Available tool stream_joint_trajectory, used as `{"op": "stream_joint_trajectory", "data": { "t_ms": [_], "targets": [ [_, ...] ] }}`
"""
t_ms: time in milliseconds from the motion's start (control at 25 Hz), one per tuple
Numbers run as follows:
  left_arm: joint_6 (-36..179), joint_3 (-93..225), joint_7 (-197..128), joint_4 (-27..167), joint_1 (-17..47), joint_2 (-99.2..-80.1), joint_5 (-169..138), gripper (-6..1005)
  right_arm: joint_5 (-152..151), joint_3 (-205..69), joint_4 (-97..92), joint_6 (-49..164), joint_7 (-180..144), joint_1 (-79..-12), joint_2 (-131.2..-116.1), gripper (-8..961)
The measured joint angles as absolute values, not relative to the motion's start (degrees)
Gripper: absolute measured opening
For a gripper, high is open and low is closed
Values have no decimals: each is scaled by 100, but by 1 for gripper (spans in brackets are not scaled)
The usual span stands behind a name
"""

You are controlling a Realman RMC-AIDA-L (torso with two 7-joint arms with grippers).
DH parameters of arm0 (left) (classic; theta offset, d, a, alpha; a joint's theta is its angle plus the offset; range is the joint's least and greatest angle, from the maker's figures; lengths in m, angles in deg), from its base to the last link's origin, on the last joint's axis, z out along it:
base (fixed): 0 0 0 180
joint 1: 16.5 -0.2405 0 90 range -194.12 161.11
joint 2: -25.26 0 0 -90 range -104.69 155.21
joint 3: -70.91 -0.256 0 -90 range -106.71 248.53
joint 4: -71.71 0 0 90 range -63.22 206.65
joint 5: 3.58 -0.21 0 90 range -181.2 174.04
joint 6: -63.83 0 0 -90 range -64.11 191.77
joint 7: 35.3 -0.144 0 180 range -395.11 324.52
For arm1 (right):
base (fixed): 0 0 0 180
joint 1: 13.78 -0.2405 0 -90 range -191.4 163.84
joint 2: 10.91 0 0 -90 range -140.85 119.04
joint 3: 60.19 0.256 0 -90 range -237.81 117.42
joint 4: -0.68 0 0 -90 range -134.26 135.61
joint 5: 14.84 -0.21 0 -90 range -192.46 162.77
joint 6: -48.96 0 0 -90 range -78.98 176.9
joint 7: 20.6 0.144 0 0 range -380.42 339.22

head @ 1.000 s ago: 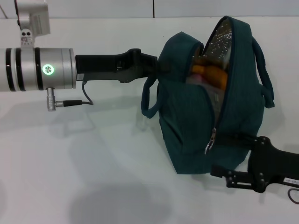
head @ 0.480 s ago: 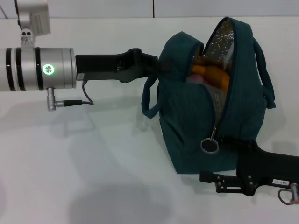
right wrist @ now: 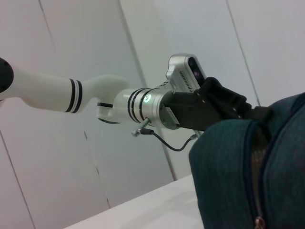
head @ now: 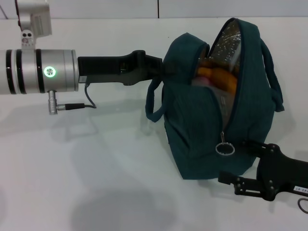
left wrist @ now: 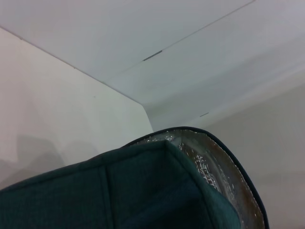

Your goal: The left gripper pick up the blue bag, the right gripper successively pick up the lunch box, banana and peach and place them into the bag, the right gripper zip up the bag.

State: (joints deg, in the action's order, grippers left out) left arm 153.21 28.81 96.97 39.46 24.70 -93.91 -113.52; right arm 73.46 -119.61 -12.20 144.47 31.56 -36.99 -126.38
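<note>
Since half a second ago the right pincer (head: 226, 180) has drawn back a little toward the right, and the metal ring pull (head: 224, 149) that hung low beside it now sits slightly higher and farther right on the zipper track, dangling free just off the pincer's black body. The right pincer is released. The blue bag (head: 192, 130) stands on the white table (head: 96, 168) with its mouth gaping, silver foil lining (head: 231, 38) showing along the far inner wall. Inside, the orange-yellow banana (head: 219, 77) lies across the top of the contents, with a bit of pink peach (head: 201, 82) beneath it; the lunch box is too hidden to make out. The left pincer (head: 163, 67) reaches in from the left at the bag's near upper edge and appears clamped on the fabric there, holding that side up. One loop handle (head: 153, 103) droops below it.
</note>
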Motion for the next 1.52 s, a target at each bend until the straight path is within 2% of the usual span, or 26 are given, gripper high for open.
{"op": "stream_joint_trajectory", "data": {
  "t_ms": [240,440,880,1000,1200,1440,1520],
  "targets": [
    [15321,2881,9698,3946,2463,-9391,-11353,107,7334,-11975,-1337,14463,3197,-3603,-12627,777],
    [15344,2881,9698,3946,2463,-9392,-11353,107,7339,-12001,-1339,14435,3209,-3631,-12635,550],
    [15401,2881,9661,3946,2455,-9392,-11343,108,7329,-11967,-1338,14369,3213,-3660,-12640,337],
    [15415,2881,9658,3946,2451,-9392,-11342,109,7329,-11969,-1338,14332,3213,-3665,-12645,124],
    [15418,2881,9656,3946,2436,-9392,-11338,109,7305,-11963,-1339,14321,3213,-3653,-12648,125],
    [15419,2881,9654,3946,2436,-9392,-11336,110,7193,-11960,-1339,14357,3209,-3598,-12638,7],
    [15418,2881,9654,3946,2436,-9392,-11334,110,7188,-11960,-1339,14358,3208,-3593,-12634,7]
  ]
}}
